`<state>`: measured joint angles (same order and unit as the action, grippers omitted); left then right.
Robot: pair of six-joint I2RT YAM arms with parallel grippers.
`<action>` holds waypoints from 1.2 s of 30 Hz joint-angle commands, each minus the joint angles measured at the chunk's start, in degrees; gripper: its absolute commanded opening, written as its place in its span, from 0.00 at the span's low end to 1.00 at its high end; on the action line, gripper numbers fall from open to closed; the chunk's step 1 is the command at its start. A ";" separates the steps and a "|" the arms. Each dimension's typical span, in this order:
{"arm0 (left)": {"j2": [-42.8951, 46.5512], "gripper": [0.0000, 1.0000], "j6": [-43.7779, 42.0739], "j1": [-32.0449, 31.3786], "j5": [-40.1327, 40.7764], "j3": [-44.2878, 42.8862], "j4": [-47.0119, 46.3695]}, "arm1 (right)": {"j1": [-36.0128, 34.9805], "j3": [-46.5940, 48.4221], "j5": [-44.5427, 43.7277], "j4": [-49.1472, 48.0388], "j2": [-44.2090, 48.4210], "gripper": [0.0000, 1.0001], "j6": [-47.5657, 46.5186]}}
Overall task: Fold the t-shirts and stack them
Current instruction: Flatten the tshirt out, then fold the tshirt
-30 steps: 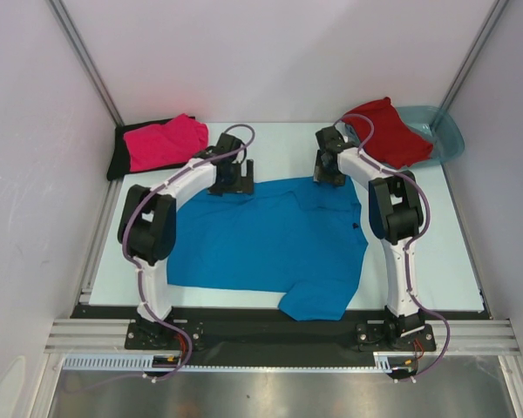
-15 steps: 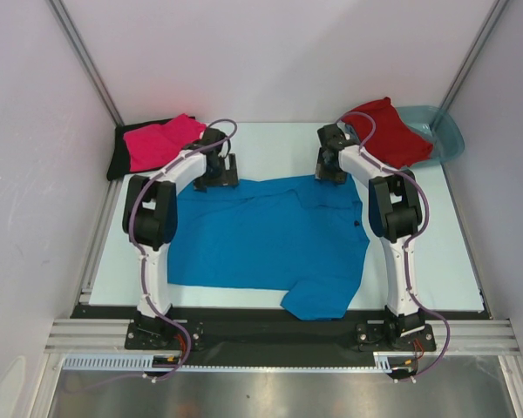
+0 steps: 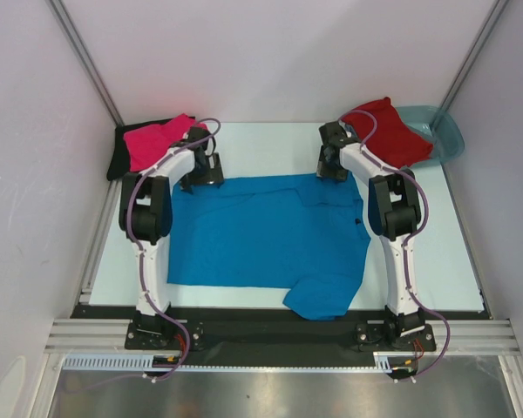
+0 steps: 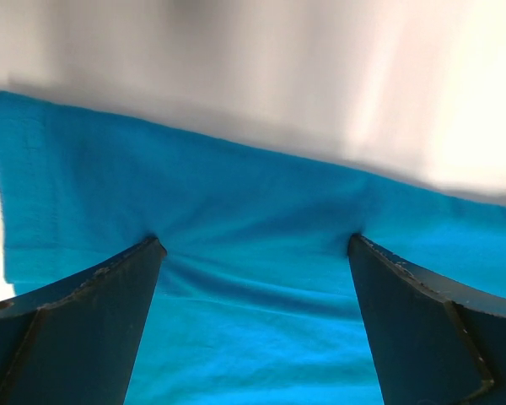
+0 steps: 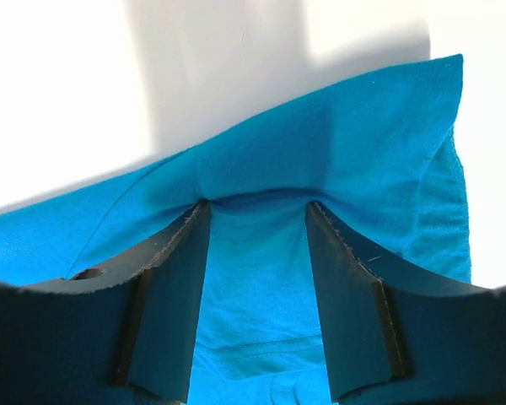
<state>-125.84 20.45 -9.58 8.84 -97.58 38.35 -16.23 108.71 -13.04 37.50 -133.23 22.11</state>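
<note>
The bright blue t-shirt (image 3: 270,235) lies spread flat mid-table, with one sleeve (image 3: 318,300) over the near edge. My left gripper (image 3: 200,174) stands on its far left corner; in the left wrist view (image 4: 257,240) the jaws are wide open and the fingertips (image 4: 143,253) press into the blue cloth (image 4: 253,321). My right gripper (image 3: 331,167) stands on the far right edge; in the right wrist view (image 5: 257,202) the jaws are apart on the blue cloth (image 5: 257,278), which puckers at the tips. The red shirt (image 3: 388,131) lies at the back right. The hot pink shirt (image 3: 161,141) lies on the black one (image 3: 122,161) at the back left.
A translucent teal tub (image 3: 444,135) sits at the back right corner, partly under the red shirt. White walls and metal posts enclose the table (image 3: 270,148) on three sides. A black strip (image 3: 261,326) runs along the near edge at the arm bases.
My left gripper has slid left and back, and the blue shirt's far left corner has gone with it, so the far edge lies straighter. The right gripper has barely moved.
</note>
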 commanded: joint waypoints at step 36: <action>51.47 1.00 7.67 -8.25 -14.55 43.05 -17.07 | -2.40 -45.81 9.25 -0.58 49.88 0.59 6.27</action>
<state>-79.59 25.58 -15.29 -0.60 -61.45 25.45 -18.31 70.54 -8.47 33.98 -90.56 23.20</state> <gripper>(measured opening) 0.996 0.585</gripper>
